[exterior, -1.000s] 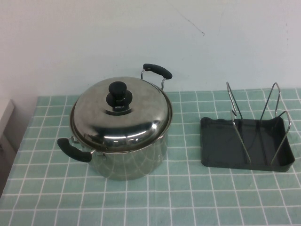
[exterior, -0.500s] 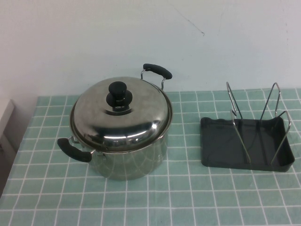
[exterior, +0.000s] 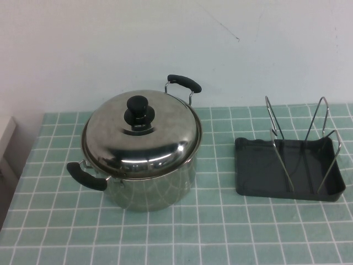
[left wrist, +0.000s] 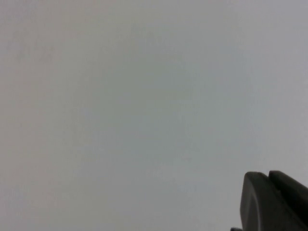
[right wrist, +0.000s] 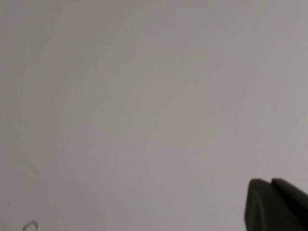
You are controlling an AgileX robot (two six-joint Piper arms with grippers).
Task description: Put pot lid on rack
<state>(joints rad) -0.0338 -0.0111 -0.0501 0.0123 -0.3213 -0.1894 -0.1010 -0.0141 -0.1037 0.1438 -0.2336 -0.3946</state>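
The pot lid (exterior: 144, 134), shiny steel with a black knob (exterior: 138, 110), sits shut on the steel pot (exterior: 151, 185) at the table's left centre. The rack (exterior: 287, 175), a dark grey tray with upright wire loops (exterior: 274, 139), stands empty to the pot's right. Neither arm shows in the high view. My left gripper (left wrist: 268, 175) shows only as two dark tips pressed together before a blank wall. My right gripper (right wrist: 271, 182) looks the same, tips together, holding nothing.
The pot has two black handles, one at front left (exterior: 85, 176) and one at back right (exterior: 185, 83). The table has a green tiled cloth (exterior: 220, 232). A pale wall stands close behind. The table's left edge lies near the pot.
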